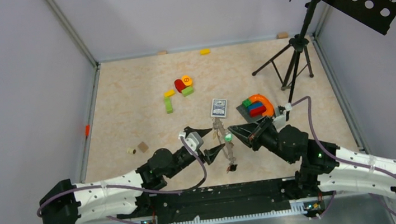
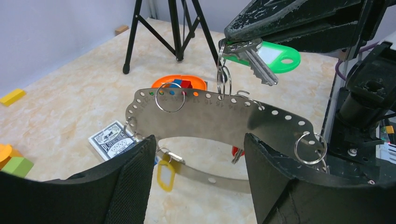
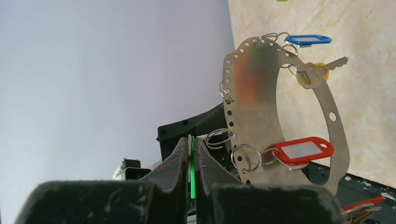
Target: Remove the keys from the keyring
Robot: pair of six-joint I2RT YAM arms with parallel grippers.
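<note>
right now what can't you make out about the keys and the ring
- Right wrist: the green tag is only a sliver in the shut right tool; the bottom of the ring sits behind that tool.
- Left wrist: the ring's lower arc is behind the left tool; the red tag is mostly behind the ring.
- Top view: the keys are too small and bunched to count.

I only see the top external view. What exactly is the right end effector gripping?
Observer: The right end effector is shut on the green tag of a key looped through the keyring.
Operator: Is the left end effector clamped on?
Observer: No, the left end effector is open, with the keyring beyond its fingertips.
Operator: Other tags?
Observer: A red tag, blue tag and yellow tag hang from the keyring.
</note>
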